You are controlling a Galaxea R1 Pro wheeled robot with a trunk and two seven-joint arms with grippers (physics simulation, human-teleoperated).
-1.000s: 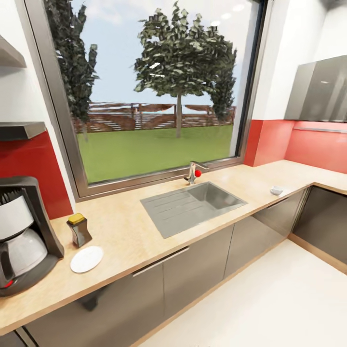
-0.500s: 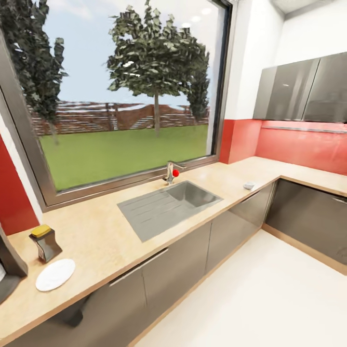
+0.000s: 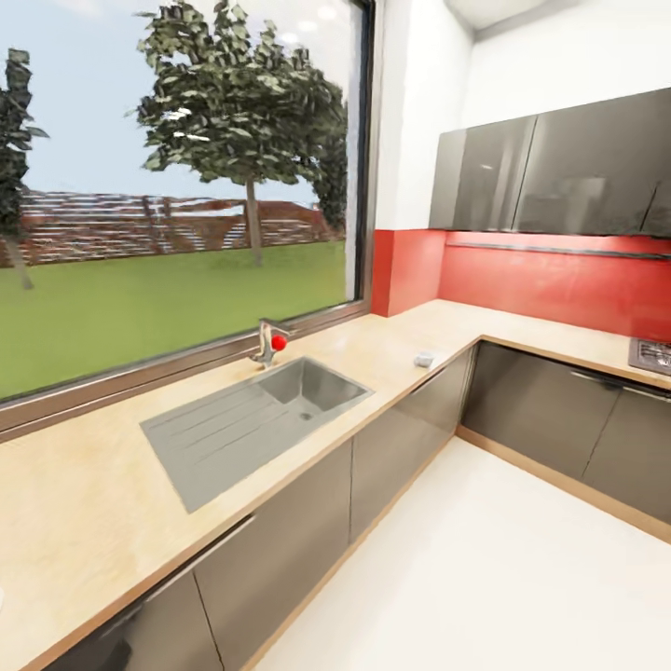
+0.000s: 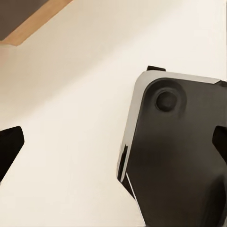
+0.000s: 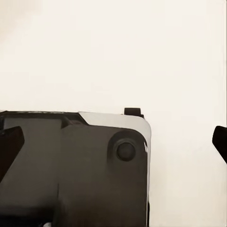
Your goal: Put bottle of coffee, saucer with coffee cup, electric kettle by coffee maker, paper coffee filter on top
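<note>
1. Countertop (image 3: 84,522): light wood-grain, L-shaped; running under the window and turning along the red wall at the far right of the head view.
2. Sink (image 3: 247,424): grey steel, set flush into the countertop; ribbed drainboard on the nearer side, basin on the farther side.
3. Faucet (image 3: 266,343): metal, with a red knob; standing at the back rim of the sink, against the window sill.
4. Small grey object (image 3: 424,359): lying on the countertop near the front edge, well past the sink; too small to identify.
5. Window (image 3: 177,186): large, dark-framed; trees, lawn and fence outside.
6. Backsplash (image 3: 550,284): red, beneath dark glossy wall cabinets (image 3: 559,168).
7. Base cabinets (image 3: 391,447): dark grey fronts with bar handles, below the countertop.
8. Stovetop corner (image 3: 652,354): at the far right edge of the head view.
9. Floor (image 3: 485,568): pale cream, seen also behind both grippers.
10. Left gripper (image 4: 113,146): black fingertips at opposite edges of the wrist picture, spread wide, nothing between; over the robot base (image 4: 179,156) and floor.
11. Right gripper (image 5: 113,142): fingertips likewise wide apart, holding nothing; dark base panel below.
12. Coffee-station items: outside these pictures; on the countertop to the left of the sink.
</note>
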